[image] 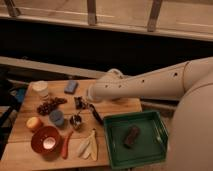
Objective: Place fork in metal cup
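Over the wooden board's (122, 106) middle, white gripper (81, 104) hangs off the smooth white tube-shaped arm (145, 85); whether it's clamped or apart can't be told. Slim dark streak at its 4 o'clock, prob. the fork (96, 116). Metal cup (76, 120), small, shiny, round, sits just beside at 6 o'clock, w/ matte blue cup (56, 117) at its 9. Green rectangular tray (150, 131) lies at gripper's 4 o'clock, holding a brown lump (131, 136).
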`<state>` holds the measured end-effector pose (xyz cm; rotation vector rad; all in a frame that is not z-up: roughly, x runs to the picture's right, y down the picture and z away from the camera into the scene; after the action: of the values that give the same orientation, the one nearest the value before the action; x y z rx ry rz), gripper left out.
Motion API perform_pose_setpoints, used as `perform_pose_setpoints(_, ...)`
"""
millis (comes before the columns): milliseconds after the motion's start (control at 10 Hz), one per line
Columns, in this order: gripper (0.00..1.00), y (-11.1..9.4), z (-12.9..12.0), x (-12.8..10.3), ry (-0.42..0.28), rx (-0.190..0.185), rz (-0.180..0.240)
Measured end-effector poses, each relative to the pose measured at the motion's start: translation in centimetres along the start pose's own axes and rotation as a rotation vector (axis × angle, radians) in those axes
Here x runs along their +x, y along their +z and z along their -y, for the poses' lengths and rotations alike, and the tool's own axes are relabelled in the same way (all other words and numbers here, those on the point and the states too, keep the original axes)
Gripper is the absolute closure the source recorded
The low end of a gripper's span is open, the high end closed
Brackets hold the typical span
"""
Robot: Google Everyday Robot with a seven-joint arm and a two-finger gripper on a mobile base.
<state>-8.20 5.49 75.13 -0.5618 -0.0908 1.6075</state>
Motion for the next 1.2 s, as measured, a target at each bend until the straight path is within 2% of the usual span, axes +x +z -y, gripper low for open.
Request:
perform_pose_setpoints(600, 1.0, 0.0, 0.1, 0.0, -0.001, 0.004, -0.004)
perform_pose_setpoints(900, 1.0, 1.3, 1.3, 1.2, 0.032, 0.001, -0.054)
perform_pose_setpoints(1200, 1.0, 1.6, 1.9, 2.0, 0.057, -0.013, -0.095)
